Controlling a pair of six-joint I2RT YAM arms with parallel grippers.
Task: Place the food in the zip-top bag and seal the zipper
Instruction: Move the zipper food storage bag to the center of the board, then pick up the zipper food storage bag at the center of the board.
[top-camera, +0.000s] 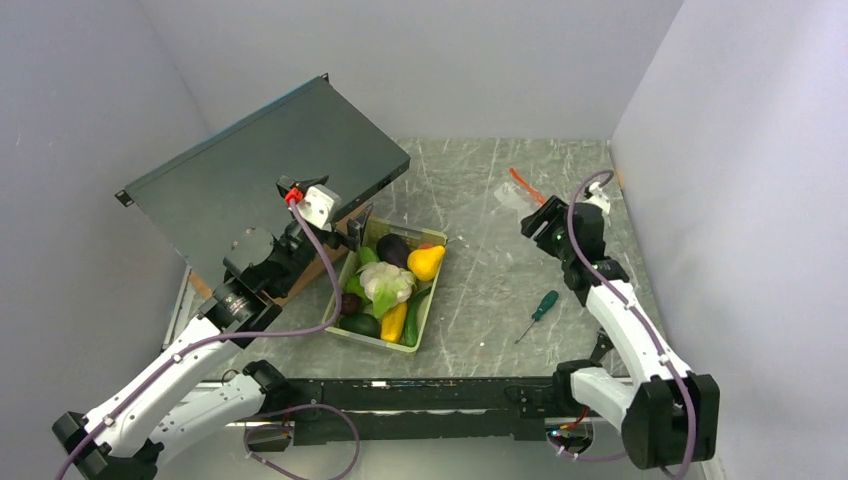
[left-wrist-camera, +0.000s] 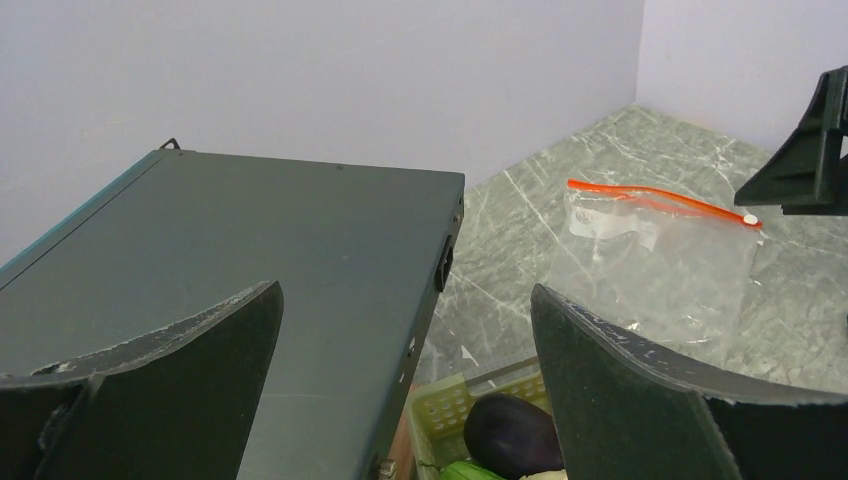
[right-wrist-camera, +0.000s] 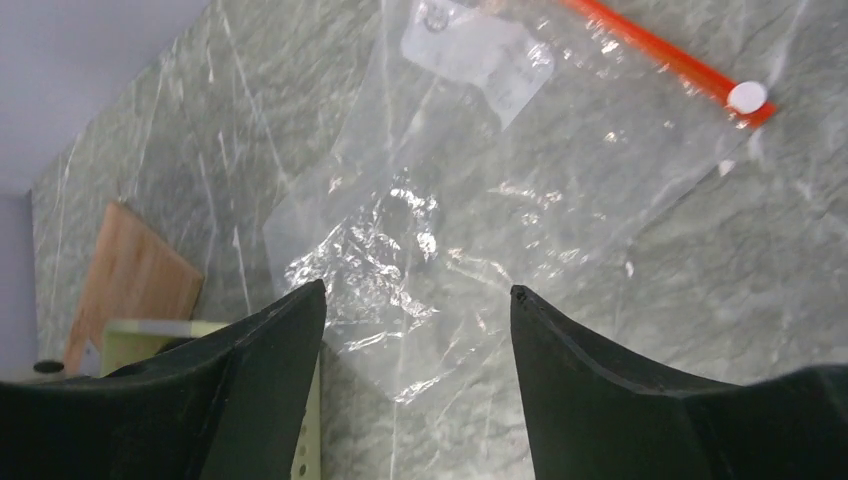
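Observation:
The food (top-camera: 390, 285) lies heaped in a pale green tray (top-camera: 432, 297): a yellow piece (top-camera: 425, 262), a dark purple one (top-camera: 392, 248), green ones. The zip-top bag (top-camera: 515, 197) lies flat and empty at the back right, its orange-red zipper (top-camera: 524, 184) on the far edge. My right gripper (top-camera: 538, 222) hovers open just over the bag (right-wrist-camera: 480, 180), nothing between its fingers; the zipper (right-wrist-camera: 670, 60) ends in a white slider (right-wrist-camera: 747, 96). My left gripper (top-camera: 358, 225) stands wide open above the tray's back left corner, left of the purple piece (left-wrist-camera: 510, 435). The left wrist view also shows the bag (left-wrist-camera: 650, 270).
A large dark metal box (top-camera: 260, 180) leans tilted at the back left, right beside the left gripper (left-wrist-camera: 405, 290). A green-handled screwdriver (top-camera: 540, 308) lies right of the tray. A wooden board (right-wrist-camera: 120, 280) sits under the box. Walls close in on three sides.

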